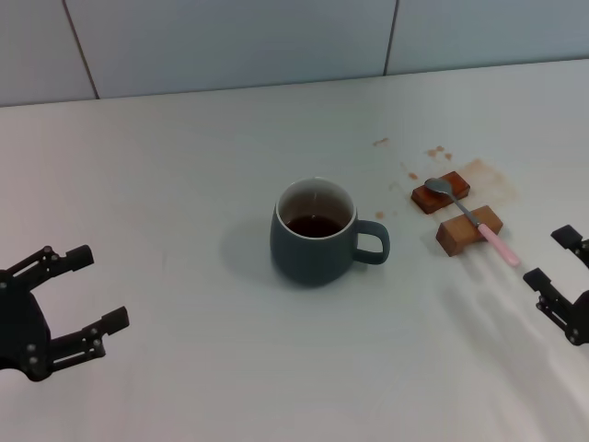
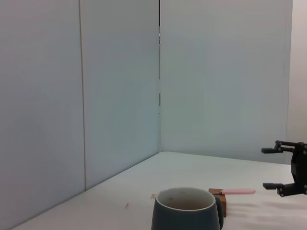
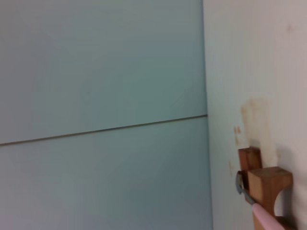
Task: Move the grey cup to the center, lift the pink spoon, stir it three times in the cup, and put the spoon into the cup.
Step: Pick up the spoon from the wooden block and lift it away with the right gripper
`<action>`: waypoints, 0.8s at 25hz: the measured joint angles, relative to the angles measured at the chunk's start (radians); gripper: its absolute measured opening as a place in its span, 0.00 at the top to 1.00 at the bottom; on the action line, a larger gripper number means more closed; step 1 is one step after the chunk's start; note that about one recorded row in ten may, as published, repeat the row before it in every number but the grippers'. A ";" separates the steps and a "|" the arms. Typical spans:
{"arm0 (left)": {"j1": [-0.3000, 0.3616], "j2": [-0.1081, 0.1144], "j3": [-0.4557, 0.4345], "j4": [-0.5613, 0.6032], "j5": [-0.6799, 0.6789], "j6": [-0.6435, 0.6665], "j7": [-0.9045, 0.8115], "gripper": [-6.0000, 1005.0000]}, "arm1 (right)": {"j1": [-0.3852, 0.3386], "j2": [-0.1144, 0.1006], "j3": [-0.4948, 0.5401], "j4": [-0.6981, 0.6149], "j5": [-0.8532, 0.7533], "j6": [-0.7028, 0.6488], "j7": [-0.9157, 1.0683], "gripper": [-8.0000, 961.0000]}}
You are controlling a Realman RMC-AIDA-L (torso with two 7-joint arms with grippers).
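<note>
Right gripper (image 1: 559,273): sitting spread, empty, just beside the handle tip.
Pink spoon (image 1: 476,220): lying across wooden blocks (image 1: 468,230); probably light, slim, slippery; pinching the raised handle looks best.
Left gripper (image 1: 66,301): idling spread, grey cup (image 1: 314,235) well apart.

The black left gripper (image 1: 87,292) sits at the lower left of the head view, its two fingers spread wide and empty. The black right gripper (image 1: 552,256) enters at the lower right edge, its fingers likewise parted and holding nothing.
</note>
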 joint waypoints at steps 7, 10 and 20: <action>0.008 0.002 0.000 0.000 -0.018 0.009 0.000 0.14 | 0.013 0.002 0.000 0.014 -0.002 0.051 -0.004 0.18; 0.008 0.002 0.000 0.000 -0.025 0.013 0.000 0.14 | 0.020 0.003 0.000 0.020 -0.002 0.079 -0.004 0.18; 0.008 0.003 0.000 0.001 -0.043 0.020 0.000 0.14 | 0.059 0.003 0.000 0.023 -0.002 0.135 -0.019 0.18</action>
